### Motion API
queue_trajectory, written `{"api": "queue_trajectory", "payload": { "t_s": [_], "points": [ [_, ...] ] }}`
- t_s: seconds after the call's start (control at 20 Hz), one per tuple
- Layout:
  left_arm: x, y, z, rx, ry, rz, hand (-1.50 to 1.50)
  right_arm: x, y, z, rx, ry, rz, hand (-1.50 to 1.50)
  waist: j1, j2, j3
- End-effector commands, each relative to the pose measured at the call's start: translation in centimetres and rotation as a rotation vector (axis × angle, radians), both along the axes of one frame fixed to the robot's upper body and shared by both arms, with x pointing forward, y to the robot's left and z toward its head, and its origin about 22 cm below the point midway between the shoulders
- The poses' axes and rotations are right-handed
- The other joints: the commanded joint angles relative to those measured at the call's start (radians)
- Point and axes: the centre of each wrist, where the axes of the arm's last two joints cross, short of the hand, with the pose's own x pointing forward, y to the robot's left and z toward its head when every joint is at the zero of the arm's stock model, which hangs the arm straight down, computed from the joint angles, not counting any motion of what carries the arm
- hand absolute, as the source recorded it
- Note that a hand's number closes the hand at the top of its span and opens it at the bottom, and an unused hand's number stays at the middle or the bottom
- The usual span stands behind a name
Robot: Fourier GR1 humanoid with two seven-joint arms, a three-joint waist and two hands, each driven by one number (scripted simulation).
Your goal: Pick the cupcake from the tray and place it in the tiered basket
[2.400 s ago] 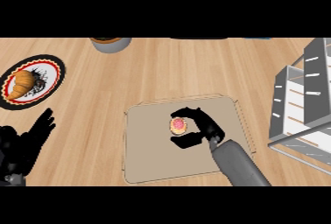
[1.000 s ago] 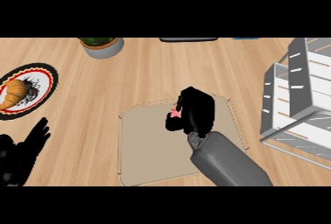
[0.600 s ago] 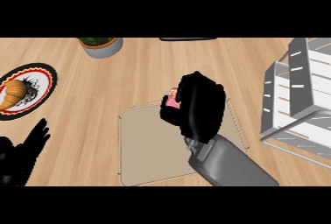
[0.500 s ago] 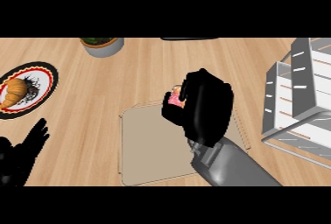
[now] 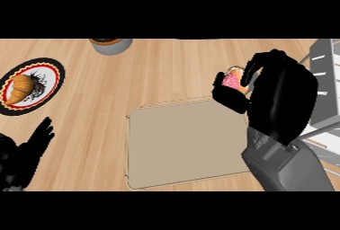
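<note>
My right hand (image 5: 279, 94) is curled round the cupcake (image 5: 234, 81), which shows pink icing and an orange-brown base between thumb and fingers. The hand holds it in the air above the tray's far right corner, close to the tiered basket (image 5: 325, 63), a grey wire frame at the right edge. The beige tray (image 5: 179, 143) lies flat in the middle of the wooden counter with nothing on it. My left hand (image 5: 23, 157) rests open at the lower left, fingers up.
A black-rimmed plate (image 5: 30, 85) with a croissant (image 5: 21, 86) sits at the far left. A grey pot (image 5: 111, 45) stands at the back edge, cut off by the frame. Bare wood lies between the tray and the plate.
My right hand closed on the cupcake, lifted it off the tray and carried it up and to the right, toward the basket. The left hand has stayed in place.
</note>
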Motion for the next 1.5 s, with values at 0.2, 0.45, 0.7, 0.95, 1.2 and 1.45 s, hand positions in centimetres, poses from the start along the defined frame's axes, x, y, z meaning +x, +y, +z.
{"api": "queue_trajectory", "payload": {
  "t_s": [0.2, 0.45, 0.7, 0.95, 1.2, 1.45],
  "points": [
    [1.1, -0.1, 1.5, -0.01, 0.001, -0.035, 0.0, 4.2, -7.5, 1.9, 0.002, 0.028, -0.134, 1.5, 0.018, 0.007, 0.001],
    [-0.5, -0.2, 0.6, 0.009, -0.015, -0.026, 0.0, 5.7, -11.6, 3.3, 0.208, -0.111, -0.048, 1.5, 0.026, 0.008, 0.001],
    [0.6, 0.6, 0.5, -0.001, -0.017, -0.032, 0.0, 8.5, -16.2, 2.9, 0.22, -0.104, -0.048, 1.5, 0.026, 0.009, 0.001],
    [0.3, -0.1, -0.6, -0.004, -0.015, -0.03, 0.0, 10.2, -19.6, 1.7, 0.2, -0.092, -0.051, 1.5, 0.026, 0.009, 0.001],
    [1.1, 0.7, 1.0, 0.0, -0.012, -0.028, 0.0, 9.0, -21.5, 2.4, -0.387, 0.191, -0.198, 1.5, 0.028, 0.011, -0.001],
    [1.9, -0.2, 1.4, -0.007, -0.021, -0.032, 0.0, 9.4, -23.9, 4.5, -0.514, 0.272, -0.156, 1.5, 0.029, 0.011, 0.0]
  ]
}}
